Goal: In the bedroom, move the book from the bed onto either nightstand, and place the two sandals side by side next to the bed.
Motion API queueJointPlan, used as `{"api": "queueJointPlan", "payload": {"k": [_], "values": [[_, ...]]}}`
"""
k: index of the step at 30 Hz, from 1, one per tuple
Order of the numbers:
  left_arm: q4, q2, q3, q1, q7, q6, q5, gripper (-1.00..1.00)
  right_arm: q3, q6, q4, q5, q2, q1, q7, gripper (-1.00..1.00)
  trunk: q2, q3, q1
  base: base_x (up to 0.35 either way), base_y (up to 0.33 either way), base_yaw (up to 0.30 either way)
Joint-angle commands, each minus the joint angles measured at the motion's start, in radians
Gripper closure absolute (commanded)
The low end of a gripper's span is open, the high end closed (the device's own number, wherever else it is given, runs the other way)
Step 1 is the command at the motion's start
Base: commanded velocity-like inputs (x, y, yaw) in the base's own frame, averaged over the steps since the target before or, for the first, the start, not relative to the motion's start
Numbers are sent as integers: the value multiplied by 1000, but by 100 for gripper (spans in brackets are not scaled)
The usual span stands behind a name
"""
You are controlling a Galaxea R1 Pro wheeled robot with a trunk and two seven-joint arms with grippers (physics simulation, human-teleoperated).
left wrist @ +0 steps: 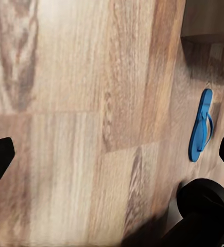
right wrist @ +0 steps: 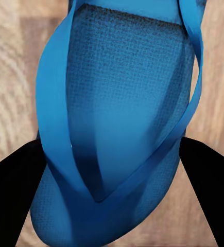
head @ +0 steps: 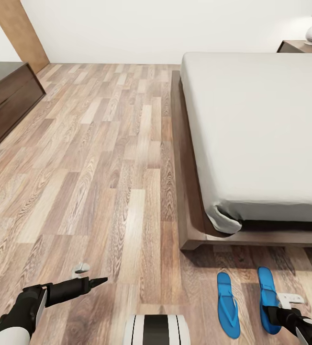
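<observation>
Sandals (head: 228, 304) side by side on floor (head: 103, 191) near bed (head: 251, 129) foot; right gripper (right wrist: 112, 170) straddles right sandal (head: 267, 297), grip uncertain; left gripper (head: 98, 281) spread, empty.

Both arms are matte black with white upper sleeves, the left gripper (head: 96, 281) ends in tapered black fingers, and a white black-striped trunk (head: 157, 329) sits at six o'clock.

I see the bed (head: 251, 134) at the right, its grey mattress on a dark wooden frame. Two blue sandals (head: 228, 311) lie side by side on the plank floor (head: 103, 167) just off its foot. My right gripper (head: 276, 314) is at the outer sandal (head: 267, 297); my left gripper (head: 96, 281) hangs over bare floor.
</observation>
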Motion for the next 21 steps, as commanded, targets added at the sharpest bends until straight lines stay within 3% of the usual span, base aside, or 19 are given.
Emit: {"api": "queueJointPlan", "payload": {"k": [1,11,21], "values": [[-1,-1,6,-1,-7,9,-8,-100,-6,6,-2,3,1,0,7,100,0,-1,0,-45,42,0],[-1,-1,7,-1,-6,9,-8,-100,-6,6,-2,3,1,0,7,100,0,-1,0,-8,7,0],[-1,-1,7,-1,-6,9,-8,-100,-6,6,-2,3,1,0,6,100,-3,-39,4,0,0,0]]}}
